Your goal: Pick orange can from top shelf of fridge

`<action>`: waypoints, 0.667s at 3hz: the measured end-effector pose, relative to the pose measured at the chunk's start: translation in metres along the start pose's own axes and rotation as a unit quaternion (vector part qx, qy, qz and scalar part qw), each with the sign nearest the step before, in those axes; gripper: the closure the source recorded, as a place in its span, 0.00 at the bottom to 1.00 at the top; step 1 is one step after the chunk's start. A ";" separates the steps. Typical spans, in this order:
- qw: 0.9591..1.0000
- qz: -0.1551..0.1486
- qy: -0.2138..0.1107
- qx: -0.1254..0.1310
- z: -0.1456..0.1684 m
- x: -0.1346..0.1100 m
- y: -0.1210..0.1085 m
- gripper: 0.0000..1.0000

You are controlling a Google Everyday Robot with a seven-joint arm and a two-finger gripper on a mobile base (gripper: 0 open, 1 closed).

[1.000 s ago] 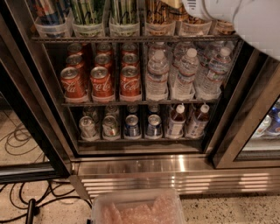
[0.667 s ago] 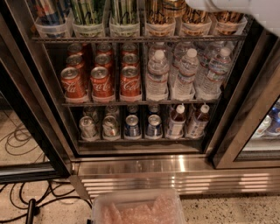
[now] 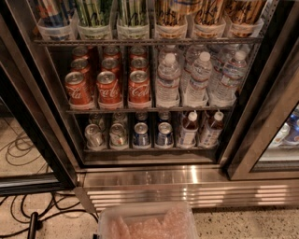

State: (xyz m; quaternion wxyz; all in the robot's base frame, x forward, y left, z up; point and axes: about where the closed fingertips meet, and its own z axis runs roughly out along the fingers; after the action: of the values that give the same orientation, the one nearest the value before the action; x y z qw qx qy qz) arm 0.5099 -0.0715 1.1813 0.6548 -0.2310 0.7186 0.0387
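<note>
The fridge (image 3: pixel 154 179) stands open in front of me, with a dark frame and a ribbed steel base. Its top shelf (image 3: pixel 145 42) is a thin wire rack along the upper edge of the camera view, carrying clear plastic trays. Orange-gold cans with black scribbles stand in the right three trays: one (image 3: pixel 170 14), a second (image 3: pixel 209 11) and a third (image 3: pixel 243 11). Only their lower halves show. The gripper is out of view, and no part of the arm is clearly visible.
Green-and-white striped cans (image 3: pixel 96 11) and a blue can (image 3: pixel 51 11) fill the left trays. Below are red cola cans (image 3: pixel 108 86) and water bottles (image 3: pixel 198 77), then small cans and bottles (image 3: pixel 140 135). A clear plastic bin (image 3: pixel 147 221) sits at the bottom; cables (image 3: pixel 23 149) lie on the floor at left.
The white arm that covered the top right corner and the right orange cans has moved up and right out of the picture. The cans stand as before.
</note>
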 end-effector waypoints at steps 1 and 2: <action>1.000 -0.004 -0.001 -0.003 -0.002 -0.004 0.004 1.00; 1.000 -0.004 0.000 -0.004 -0.002 -0.003 0.005 1.00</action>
State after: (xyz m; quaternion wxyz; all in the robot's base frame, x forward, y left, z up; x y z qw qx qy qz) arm 0.5065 -0.0671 1.1836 0.6540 -0.2364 0.7176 0.0392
